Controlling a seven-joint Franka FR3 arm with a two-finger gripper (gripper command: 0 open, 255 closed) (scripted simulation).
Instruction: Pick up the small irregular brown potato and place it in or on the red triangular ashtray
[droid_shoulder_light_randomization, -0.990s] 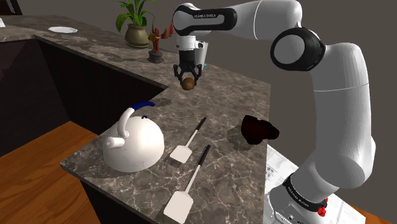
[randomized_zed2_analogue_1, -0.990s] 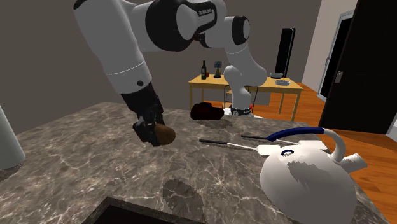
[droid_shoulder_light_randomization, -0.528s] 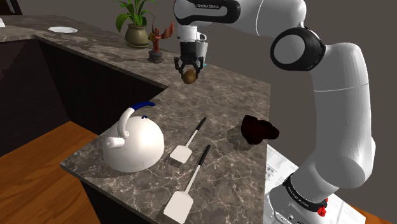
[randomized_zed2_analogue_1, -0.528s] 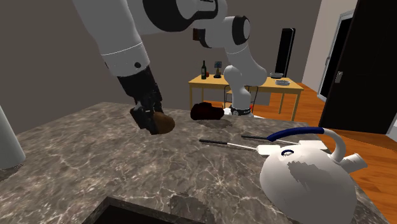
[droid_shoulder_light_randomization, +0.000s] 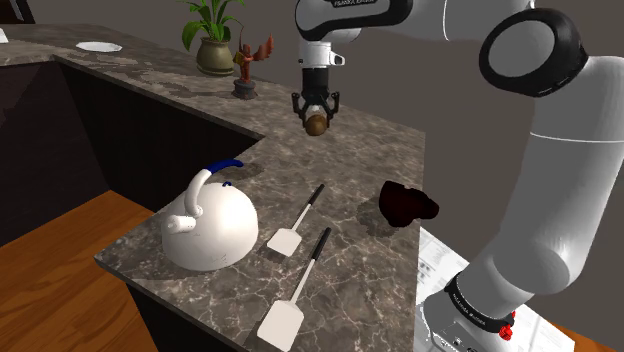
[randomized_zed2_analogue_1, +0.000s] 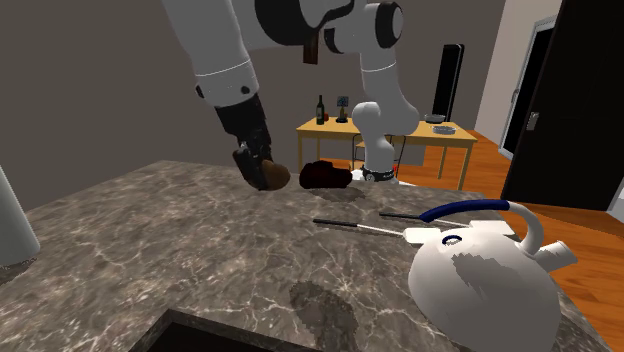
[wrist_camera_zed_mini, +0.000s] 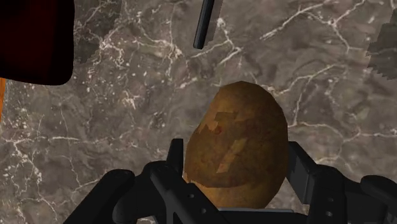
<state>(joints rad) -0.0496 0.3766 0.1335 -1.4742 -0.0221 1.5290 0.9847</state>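
Nearest in the shoulder view, a white spatula and a second spatula, both black-handled, lie on the marbled countertop beside a white kettle with a blue handle. Beyond them, the dark red ashtray sits close to the counter edge by the robot's stand. Farther back, the black gripper hangs well above the counter, fingers clamped on the brown potato, which bulges past the fingertips. A potted plant stands farthest.

The potato is rounded and lumpy and seems gripped near one end, so it may twist or slip out during the carry. The ashtray is small and low, so an off-centre or high release could send the potato rolling off the counter edge.
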